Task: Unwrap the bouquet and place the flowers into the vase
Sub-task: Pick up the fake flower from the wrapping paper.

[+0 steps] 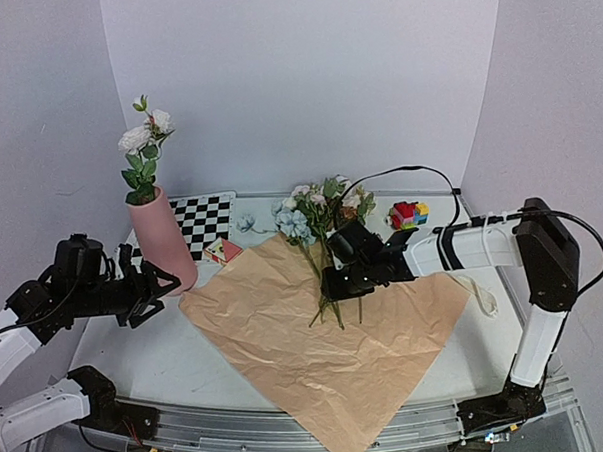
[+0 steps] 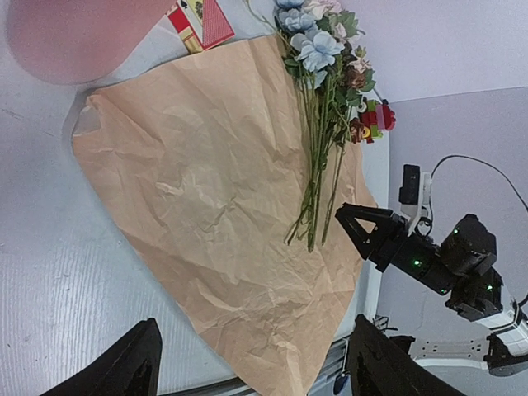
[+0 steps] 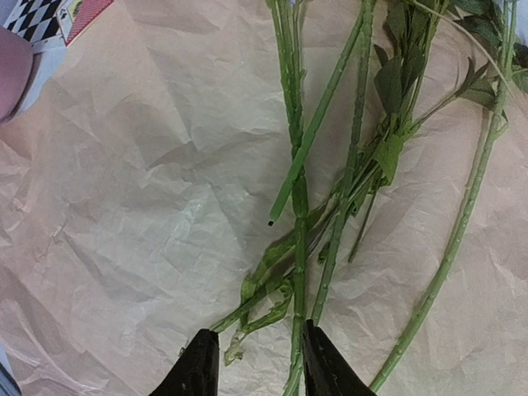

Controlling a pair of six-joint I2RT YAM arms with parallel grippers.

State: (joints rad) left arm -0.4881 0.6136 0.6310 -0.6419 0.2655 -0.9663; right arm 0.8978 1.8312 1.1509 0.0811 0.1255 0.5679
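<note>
1. Artificial flowers (image 1: 319, 220): loose bunch with long green stems and white, peach and pale-blue blooms. Lie flat on paper, mid table (image 1: 137, 348). Long axis runs far to near: blooms twd back wall, cut ends twd arm bases.
2. Crumpled tan kraft paper sheet (image 1: 276, 327): spread open under stems, one corner over near table edge.
3. Right gripper (image 3: 257, 351): at cut ends, jaws narrow, astride stems. Whether clamped, cannot tell.
4. Tall matte pink cylinder vase (image 1: 167, 242): far left, off paper, holds a white-bloom stem (image 1: 141, 143).
5. Left gripper (image 1: 162, 290): near vase base, jaws wide, nothing between.
6. Black-white checkerboard mat (image 1: 206, 218) and colourful toy-brick block (image 1: 408, 214): at back.
</note>
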